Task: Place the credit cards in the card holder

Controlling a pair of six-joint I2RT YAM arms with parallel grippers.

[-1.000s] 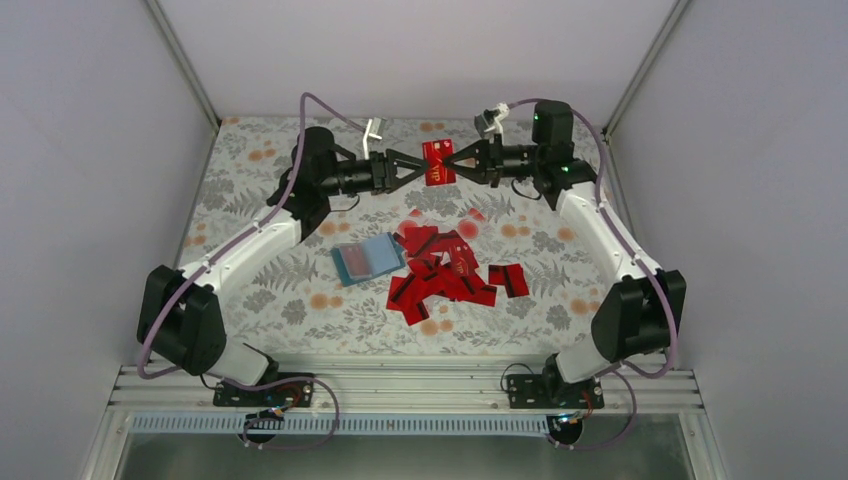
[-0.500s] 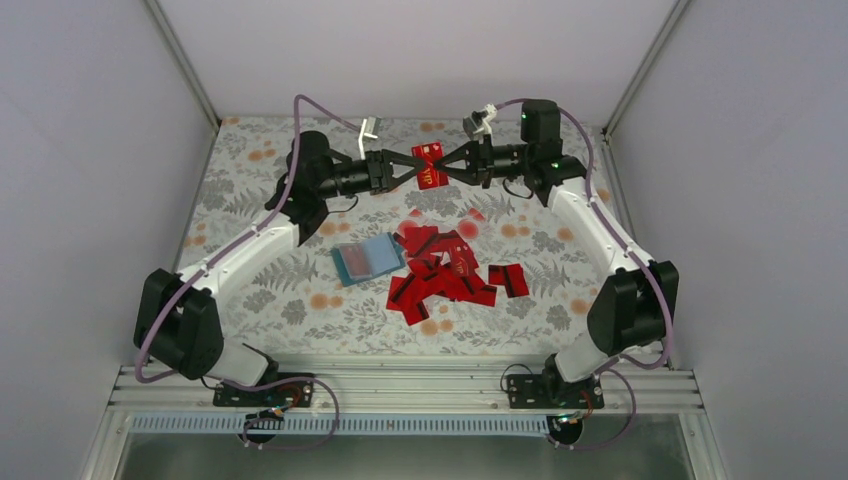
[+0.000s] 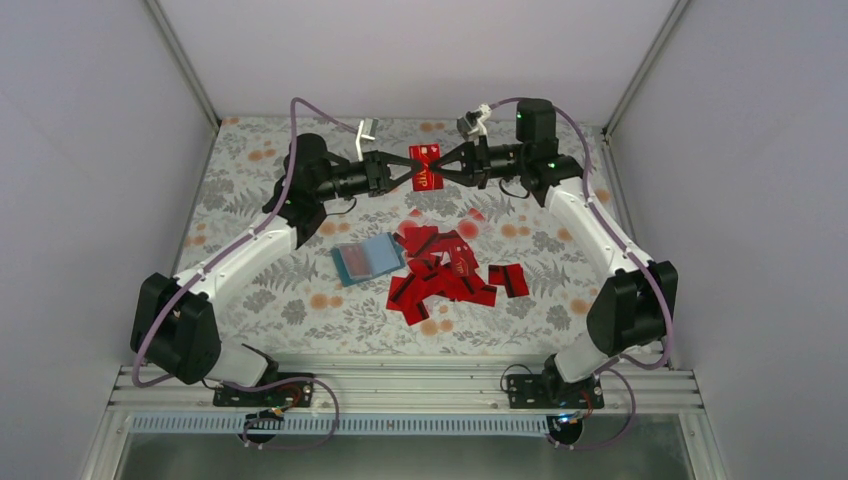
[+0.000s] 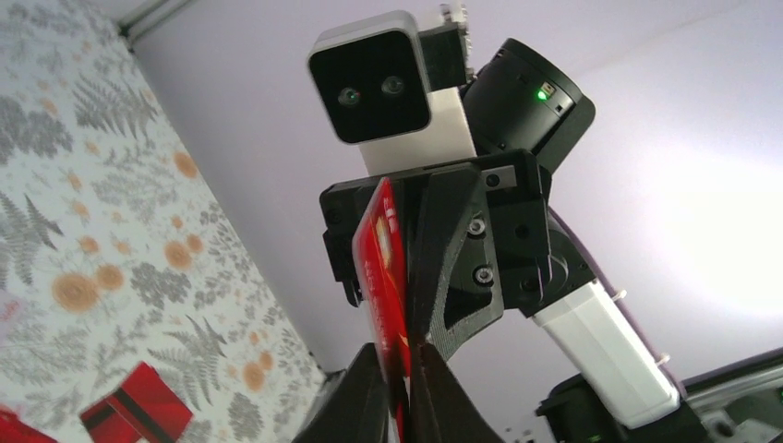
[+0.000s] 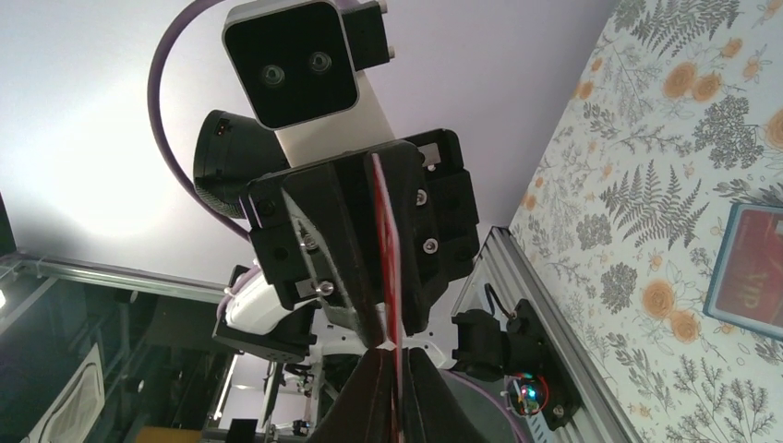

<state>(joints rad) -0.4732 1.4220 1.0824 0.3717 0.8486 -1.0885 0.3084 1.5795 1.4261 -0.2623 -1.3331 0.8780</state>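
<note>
One red credit card (image 3: 428,172) hangs on edge in the air above the back of the table, pinched from both sides. My left gripper (image 3: 411,179) is shut on its left edge, and my right gripper (image 3: 444,170) is shut on its right edge. The left wrist view shows the card (image 4: 380,258) running up from my left gripper (image 4: 403,392) into the right one's fingers (image 4: 452,268). The right wrist view has the card (image 5: 387,240) edge-on above my right gripper (image 5: 393,374). The teal card holder (image 3: 368,258) lies flat mid-table. A heap of red credit cards (image 3: 445,275) lies just right of it.
The flowered table cover (image 3: 250,200) ends at grey walls on three sides. An aluminium rail (image 3: 400,385) with both arm bases runs along the near edge. The holder (image 5: 750,272) shows a red card through its face. A loose red card (image 4: 138,406) lies below my right wrist.
My left gripper's jaws have closed from wide open onto the card's left edge. Both grippers and the card have drifted a little to the left.
</note>
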